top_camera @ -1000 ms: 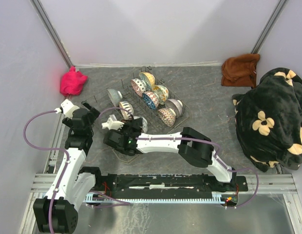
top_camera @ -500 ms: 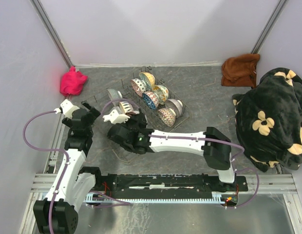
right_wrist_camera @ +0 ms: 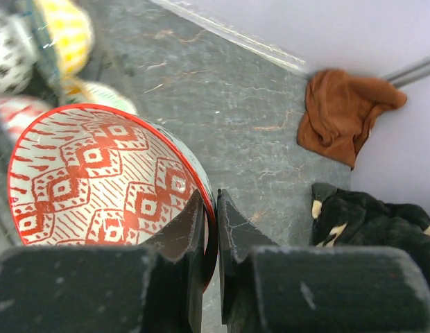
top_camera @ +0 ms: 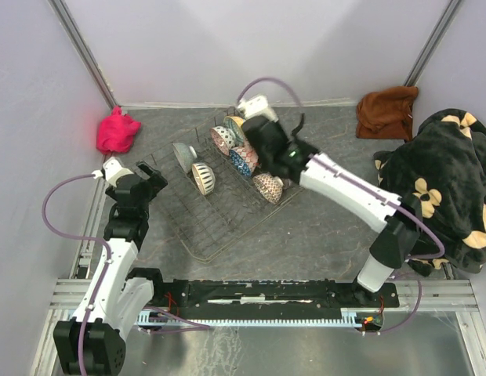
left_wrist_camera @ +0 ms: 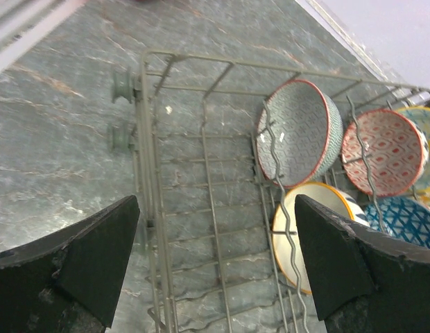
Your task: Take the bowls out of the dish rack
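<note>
- We find the dish rack [top_camera: 197, 235] set cornerwise on the table [top_camera: 321, 227], its bowls [top_camera: 202, 178] standing on edge.
- Our right arm [top_camera: 345, 188] has swung from the rack's near-left part to its far side.
- Our left gripper [left_wrist_camera: 215, 208] gapes empty above the rack's left corner.
- Our right gripper [right_wrist_camera: 210, 201] pinches the rim of a red-patterned bowl [right_wrist_camera: 97, 173], its opening toward the wrist camera.

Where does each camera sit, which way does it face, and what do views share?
Top external: above and behind the bases, looking down; both arms and the dish rack show.
Left wrist: on the left arm, facing down at the rack's corner and bowls; open left gripper frames it.
Right wrist: on the right arm, facing the brown cloth; right gripper pinches a red-patterned bowl.
Shared: top and left wrist both show the rack; top and right wrist the cloth.
</note>
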You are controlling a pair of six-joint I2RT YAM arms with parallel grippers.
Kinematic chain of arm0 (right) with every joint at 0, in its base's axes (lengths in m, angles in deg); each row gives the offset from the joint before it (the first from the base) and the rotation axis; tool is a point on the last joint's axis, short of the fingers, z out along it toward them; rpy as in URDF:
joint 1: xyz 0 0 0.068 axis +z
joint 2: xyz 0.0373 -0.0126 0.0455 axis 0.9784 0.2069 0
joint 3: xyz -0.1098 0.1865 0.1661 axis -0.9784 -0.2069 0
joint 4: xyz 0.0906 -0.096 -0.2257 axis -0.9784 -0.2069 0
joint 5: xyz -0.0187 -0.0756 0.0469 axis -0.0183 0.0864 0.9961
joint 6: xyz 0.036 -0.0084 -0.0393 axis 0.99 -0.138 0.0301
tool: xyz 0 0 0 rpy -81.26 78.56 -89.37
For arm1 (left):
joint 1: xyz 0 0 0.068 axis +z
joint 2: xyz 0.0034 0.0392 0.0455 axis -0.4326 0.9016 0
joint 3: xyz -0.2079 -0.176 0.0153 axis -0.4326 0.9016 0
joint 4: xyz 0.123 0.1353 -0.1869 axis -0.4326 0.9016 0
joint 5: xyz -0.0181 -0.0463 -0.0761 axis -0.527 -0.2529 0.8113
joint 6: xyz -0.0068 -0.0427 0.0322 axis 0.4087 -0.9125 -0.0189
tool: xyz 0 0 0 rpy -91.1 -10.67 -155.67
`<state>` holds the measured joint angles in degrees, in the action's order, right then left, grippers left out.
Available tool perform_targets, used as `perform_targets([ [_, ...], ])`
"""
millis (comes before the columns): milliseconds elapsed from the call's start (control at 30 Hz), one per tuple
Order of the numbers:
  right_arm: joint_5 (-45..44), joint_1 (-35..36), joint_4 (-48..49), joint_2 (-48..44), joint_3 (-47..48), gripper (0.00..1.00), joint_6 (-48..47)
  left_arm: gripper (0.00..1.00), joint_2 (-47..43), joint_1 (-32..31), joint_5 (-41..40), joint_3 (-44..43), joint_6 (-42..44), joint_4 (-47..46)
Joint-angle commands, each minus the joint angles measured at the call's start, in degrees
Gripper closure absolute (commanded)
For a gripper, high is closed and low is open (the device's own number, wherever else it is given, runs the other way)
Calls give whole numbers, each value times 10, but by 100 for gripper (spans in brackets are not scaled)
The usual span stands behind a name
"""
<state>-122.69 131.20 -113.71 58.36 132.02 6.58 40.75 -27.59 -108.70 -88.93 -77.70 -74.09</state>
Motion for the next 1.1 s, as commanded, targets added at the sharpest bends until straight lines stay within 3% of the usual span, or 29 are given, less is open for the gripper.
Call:
perform_targets([
  [0, 119, -94, -27, -50, 70, 99, 44, 0, 3, 2, 52, -29, 15, -6],
  [333, 368, -348, -63, 43, 162, 99, 147, 1, -36, 2, 78, -43, 16, 17],
  [467, 448, -412, -54, 110, 198, 99, 184, 1, -49, 2, 87, -48, 11, 23],
  [700, 524, -465, -32, 212, 236, 99, 223, 1, -49, 2, 96, -50, 6, 17],
  [1067, 552, -470, 19, 299, 241, 99, 251, 1, -56, 2, 122, -44, -11, -6],
])
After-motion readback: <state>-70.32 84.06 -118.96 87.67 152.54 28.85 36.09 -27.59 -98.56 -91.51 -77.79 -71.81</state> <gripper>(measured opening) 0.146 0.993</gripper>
